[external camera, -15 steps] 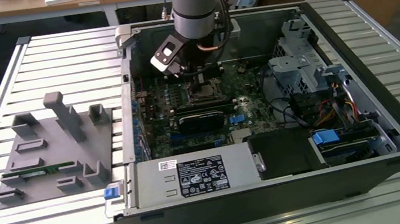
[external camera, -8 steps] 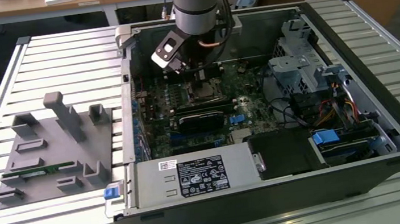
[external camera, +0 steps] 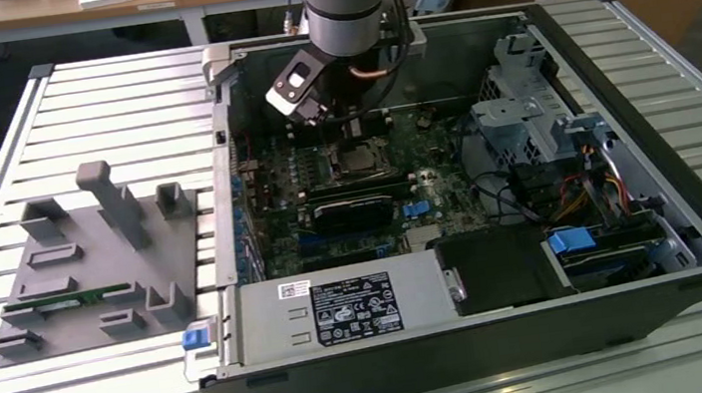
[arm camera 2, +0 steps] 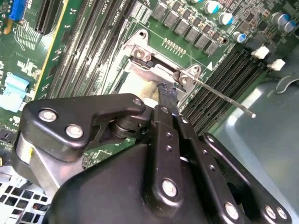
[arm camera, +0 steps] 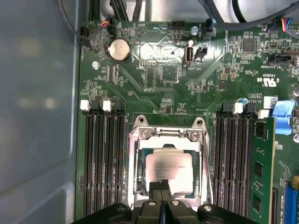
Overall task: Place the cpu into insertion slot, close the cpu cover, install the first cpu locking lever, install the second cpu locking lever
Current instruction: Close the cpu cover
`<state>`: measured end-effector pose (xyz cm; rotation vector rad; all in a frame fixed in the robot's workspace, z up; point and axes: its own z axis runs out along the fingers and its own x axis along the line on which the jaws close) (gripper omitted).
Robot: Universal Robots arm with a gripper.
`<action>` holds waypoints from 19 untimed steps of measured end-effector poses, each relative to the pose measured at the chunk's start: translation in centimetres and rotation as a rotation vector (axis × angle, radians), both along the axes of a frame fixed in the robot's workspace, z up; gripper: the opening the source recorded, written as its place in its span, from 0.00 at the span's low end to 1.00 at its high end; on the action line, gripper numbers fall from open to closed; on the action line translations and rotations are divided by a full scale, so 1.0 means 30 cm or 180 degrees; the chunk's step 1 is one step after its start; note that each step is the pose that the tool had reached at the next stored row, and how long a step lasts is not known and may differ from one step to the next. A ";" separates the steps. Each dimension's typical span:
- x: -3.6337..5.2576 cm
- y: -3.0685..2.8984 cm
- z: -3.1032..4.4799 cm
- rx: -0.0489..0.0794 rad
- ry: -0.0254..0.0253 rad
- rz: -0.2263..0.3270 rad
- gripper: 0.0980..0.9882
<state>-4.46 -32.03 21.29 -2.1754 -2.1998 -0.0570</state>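
Observation:
The cpu (arm camera: 169, 168), a dull silver-beige square, sits in the insertion slot (arm camera: 132, 140) on the green board, seen near the middle of the open case in the exterior view (external camera: 355, 161). The cpu cover (arm camera: 168, 134), a silvery frame, lies down around the chip. My gripper (arm camera: 161, 192) is shut, its black fingertips pressed together over the cover's edge. In the second wrist view the gripper (arm camera 2: 167, 95) touches the cover (arm camera 2: 156, 72) beside the beige chip (arm camera 2: 138, 88). A thin locking lever (arm camera 2: 224, 99) sticks out from the cover's corner over the memory slots.
Black memory slots (arm camera: 100, 158) flank the socket on both sides. The case wall (arm camera: 37, 116) stands close by. A labelled power-supply box (external camera: 338, 309) fills the case's near side, with drive cages (external camera: 530, 124) at the exterior view's right. A grey fixture block (external camera: 90, 259) rests on the slatted table.

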 end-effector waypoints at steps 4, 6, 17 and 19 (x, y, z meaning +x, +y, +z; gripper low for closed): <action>-0.005 0.000 -0.013 0.0000 0.0000 0.0000 0.03; -0.007 0.000 -0.023 0.0000 0.0000 0.0000 0.03; -0.008 0.000 -0.045 -0.0001 0.0001 0.0000 0.03; -0.008 0.000 -0.044 0.0000 0.0000 0.0000 0.03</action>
